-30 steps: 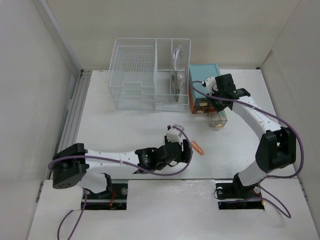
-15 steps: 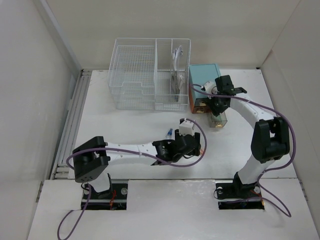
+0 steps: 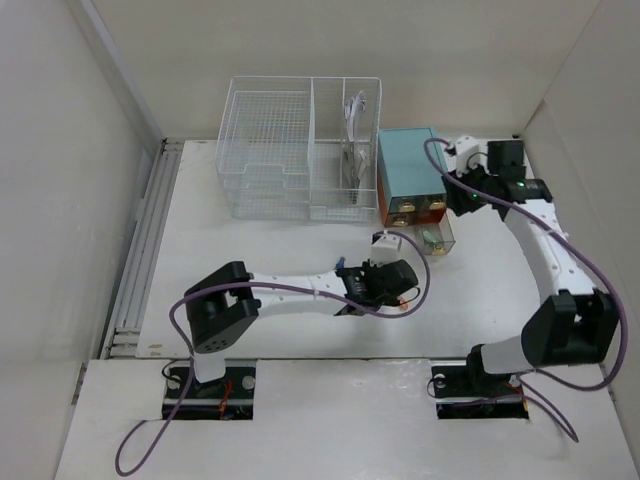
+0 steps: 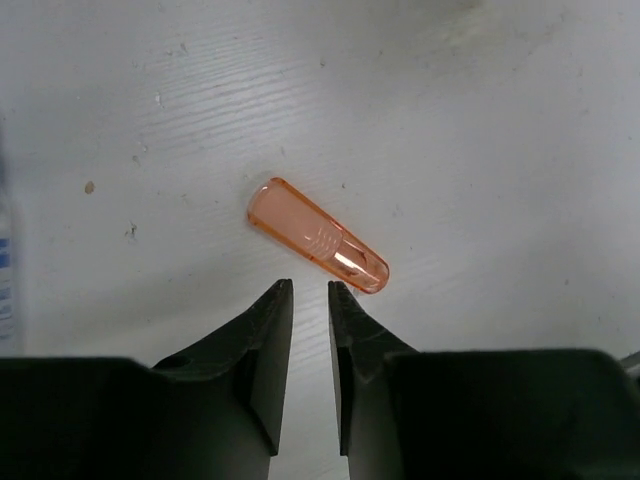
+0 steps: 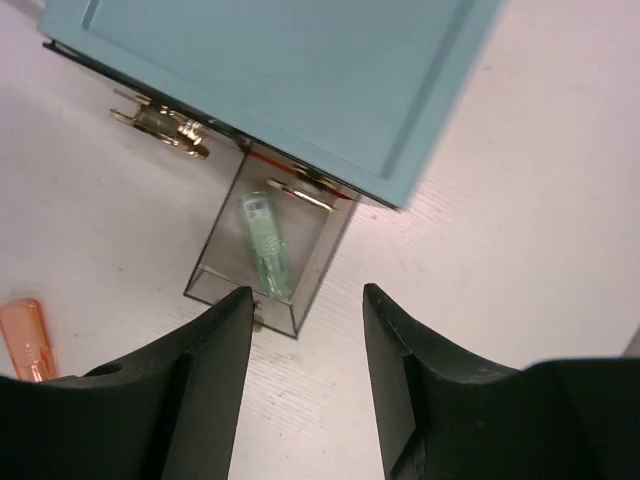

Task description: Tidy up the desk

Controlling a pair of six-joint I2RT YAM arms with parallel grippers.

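Note:
The white desk (image 3: 250, 255) carries a small orange translucent cap (image 4: 318, 235), which also shows in the top view (image 3: 405, 298) and the right wrist view (image 5: 22, 335). My left gripper (image 4: 310, 287) hovers just short of the cap, jaws a narrow gap apart and empty; in the top view it is at centre right (image 3: 398, 284). My right gripper (image 5: 307, 292) is partly open and empty, above the desk beside a clear pulled-out drawer (image 5: 325, 245) of the teal box (image 5: 280, 70). A green tube (image 5: 265, 245) lies in that drawer.
A white wire-mesh basket (image 3: 300, 150) stands at the back, left of the teal box (image 3: 408, 165). A blue-and-white item (image 3: 341, 266) lies by the left arm. White walls enclose the desk on the left, back and right.
My left arm swung right and now sits over the orange cap. My right gripper pulled back from the drawer front, up and to the right; the drawer stays pulled out.

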